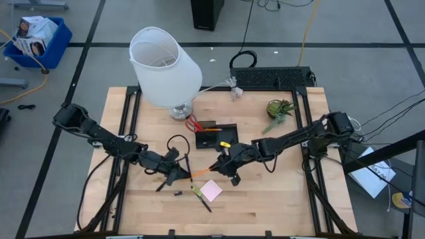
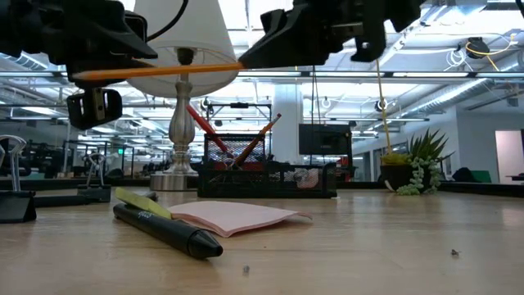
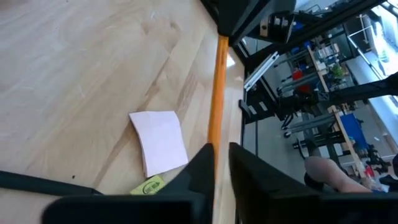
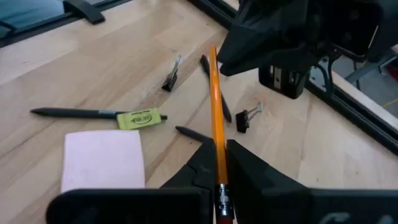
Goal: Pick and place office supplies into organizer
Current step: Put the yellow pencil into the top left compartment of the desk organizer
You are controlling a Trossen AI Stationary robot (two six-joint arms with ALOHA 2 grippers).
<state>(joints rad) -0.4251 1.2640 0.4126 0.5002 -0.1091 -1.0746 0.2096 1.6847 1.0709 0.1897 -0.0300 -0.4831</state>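
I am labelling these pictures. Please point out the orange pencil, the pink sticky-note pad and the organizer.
orange pencil (image 4: pixel 216 106): right wrist view, middle of its shaft.
pink sticky-note pad (image 1: pixel 212 191): high view, centre of its top sheet.
organizer (image 1: pixel 229 136): high view, its right part.

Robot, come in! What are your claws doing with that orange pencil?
Both grippers, left and right, jaws shut on orange pencil, midair. Organizer beyond. Nothing blocking.

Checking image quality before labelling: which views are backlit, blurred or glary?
Low view: bright ceiling lights behind leave both arms as silhouettes, and the near black pen looks soft. Left wrist view: the left claw is a dark blur up close. Right wrist view: the orange pencil is crisp. High view: evenly lit.
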